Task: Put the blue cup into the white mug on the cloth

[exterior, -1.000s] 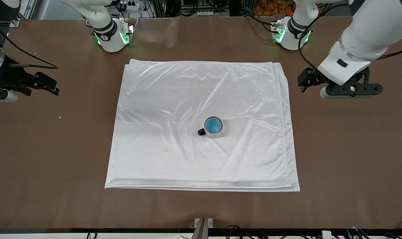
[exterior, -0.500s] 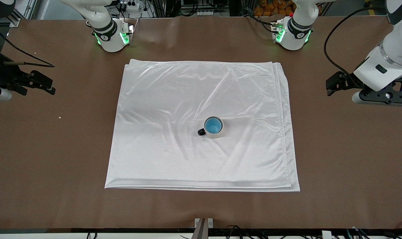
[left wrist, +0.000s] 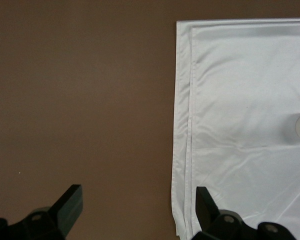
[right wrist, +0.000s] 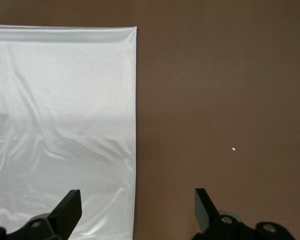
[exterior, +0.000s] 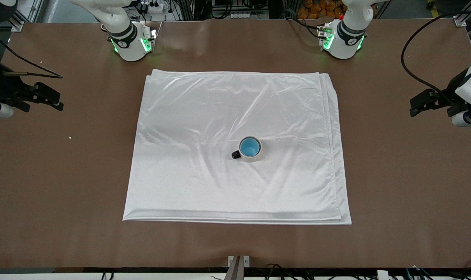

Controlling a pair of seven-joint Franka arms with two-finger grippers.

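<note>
One cup (exterior: 249, 147) for your count: the white mug (exterior: 254, 157), blue inside, whose black handle points toward the right arm's end. You find it upright on the cloth (exterior: 204, 116), near its middle. The cloth lies flat on the brown bench (exterior: 406, 186). Left pincer (left wrist: 139, 212): spread, holding nothing, over bare bench just off the cloth's edge. Right pincer (right wrist: 137, 212): spread, holding nothing, over the cloth's edge at its own end.
</note>
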